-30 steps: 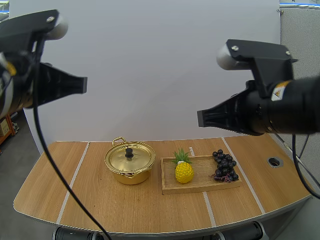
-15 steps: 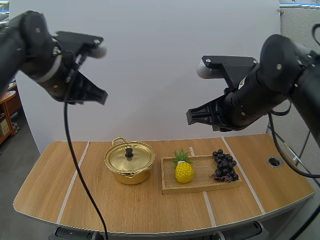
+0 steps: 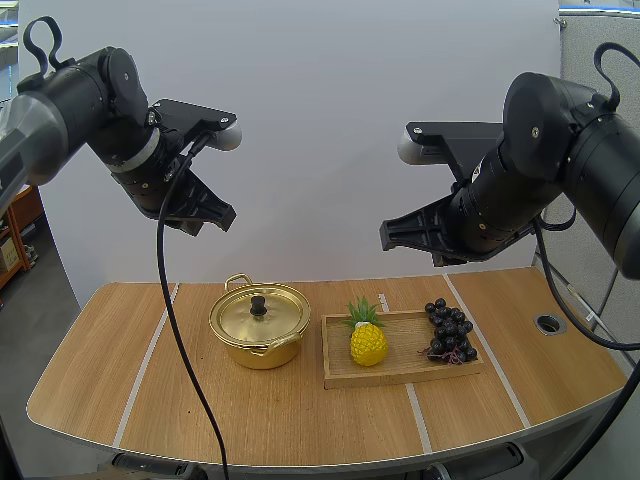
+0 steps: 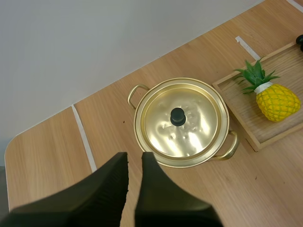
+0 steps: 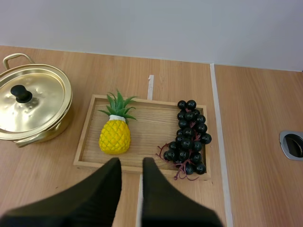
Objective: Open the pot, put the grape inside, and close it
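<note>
A gold pot (image 3: 259, 325) stands left of centre on the table, its lid on and topped by a black knob (image 3: 258, 305). A bunch of dark grapes (image 3: 449, 330) lies at the right end of a wooden tray (image 3: 400, 375). My left gripper (image 3: 222, 218) hangs high above the pot's left side, fingers together on nothing. In the left wrist view the left gripper (image 4: 134, 158) points down just short of the lidded pot (image 4: 199, 142). My right gripper (image 3: 388, 238) hovers high over the tray, shut and empty. In the right wrist view the right gripper (image 5: 130, 163) is near the tray's front edge, with the grapes (image 5: 190, 135) beyond.
A yellow toy pineapple (image 3: 368, 340) stands on the tray's left half, between pot and grapes. A round metal grommet (image 3: 549, 323) sits in the tabletop at the far right. Bare wood stretches left of the pot and along the front edge.
Both arms have swung away from the camera and lowered toward the table, the left gripper toward the pot and the right toward the tray. Pot, grapes and pineapple have not moved.
</note>
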### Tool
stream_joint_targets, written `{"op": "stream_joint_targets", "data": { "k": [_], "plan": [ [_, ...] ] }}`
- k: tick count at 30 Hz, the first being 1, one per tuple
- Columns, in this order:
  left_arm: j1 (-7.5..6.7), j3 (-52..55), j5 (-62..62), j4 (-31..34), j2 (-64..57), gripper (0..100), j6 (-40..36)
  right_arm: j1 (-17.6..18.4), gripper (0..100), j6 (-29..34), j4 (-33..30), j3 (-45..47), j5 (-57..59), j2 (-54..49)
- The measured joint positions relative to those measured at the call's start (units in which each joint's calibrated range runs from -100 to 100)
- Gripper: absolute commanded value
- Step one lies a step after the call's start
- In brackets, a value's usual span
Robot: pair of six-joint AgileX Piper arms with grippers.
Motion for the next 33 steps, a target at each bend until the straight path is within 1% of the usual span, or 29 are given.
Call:
{"op": "stream_joint_targets", "data": {
  "k": [2, 3, 5, 7, 10, 12, 18, 25, 29, 33],
  "plan": [
    [0.0, 0.0, 0.0, 0.0, 0.12, 89, 0.09, 0.0, 100, 0.65, -0.92, 0.0, 0.0, 0.0],
    [0.0, 0.0, 0.0, 0.0, 0.12, 100, 0.09, 0.0, 100, 0.8, -0.92, 0.0, 0.0, 0.0],
    [0.0, 0.0, 0.0, 0.0, 0.12, 100, 0.31, 0.0, 100, 1.17, -0.69, 0.0, 0.0, 0.0],
    [0.0, 0.0, 0.0, -0.04, 0.12, 100, 1.21, 0.0, 100, 1.18, 1.25, 0.0, 0.0, 0.0],
    [0.0, 0.0, 0.0, -0.04, 0.12, 100, 5.77, 0.0, 100, 1.66, 2.44, 0.0, 0.0, 0.0],
    [0.0, 0.0, 0.0, -0.04, 0.12, 100, 6.22, 0.0, 100, 1.66, 3.04, 0.0, 0.0, 0.0],
    [0.0, 0.0, 0.0, -0.5, 0.12, 100, 6.99, 0.0, 100, 1.66, 3.31, 0.0, 0.0, 0.0],
    [0.0, 0.0, 0.0, -3.43, 0.78, 100, 10.18, 0.0, 100, 1.66, 3.31, 0.0, 0.0, 0.0],
    [0.0, -0.16, 0.19, -4.16, 3.75, 100, 12.44, 0.0, 100, 1.66, 3.31, 0.0, 0.0, 0.0],
    [0.0, -0.16, 0.25, -4.72, 9.43, 100, 15.23, 0.0, 100, 1.66, 3.31, 0.0, 0.0, 0.0]
  ]
}}
